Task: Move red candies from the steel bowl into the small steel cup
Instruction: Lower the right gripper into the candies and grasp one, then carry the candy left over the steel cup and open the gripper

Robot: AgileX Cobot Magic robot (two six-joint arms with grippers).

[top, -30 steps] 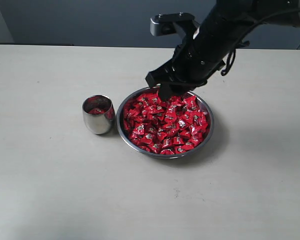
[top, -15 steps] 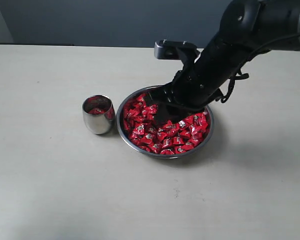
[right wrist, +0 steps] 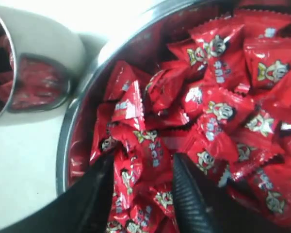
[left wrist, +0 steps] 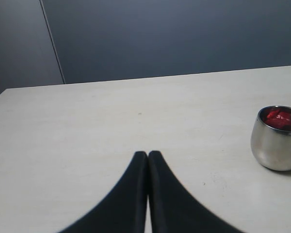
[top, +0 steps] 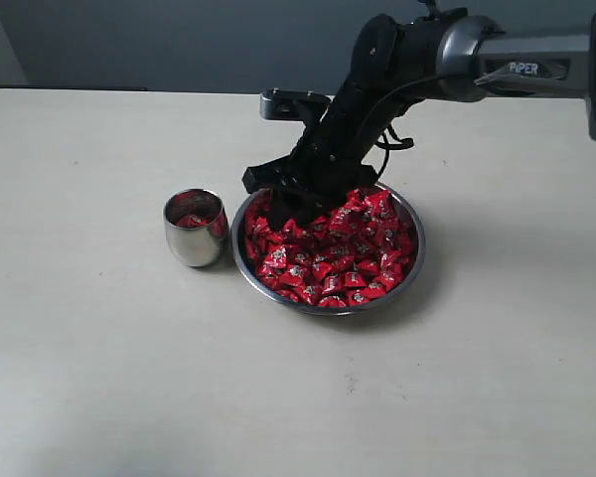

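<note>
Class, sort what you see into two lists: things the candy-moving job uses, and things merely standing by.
Job: red candies, steel bowl, small steel cup, right hand.
Standing by: left hand, shut; table; grey wall.

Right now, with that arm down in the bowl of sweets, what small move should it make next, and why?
Probably close the fingers. They stand apart, dipped into the red candies in the steel bowl, with one wrapped candy lying between them; squeezing should catch it, ready to lift toward the small steel cup beside the bowl.
</note>
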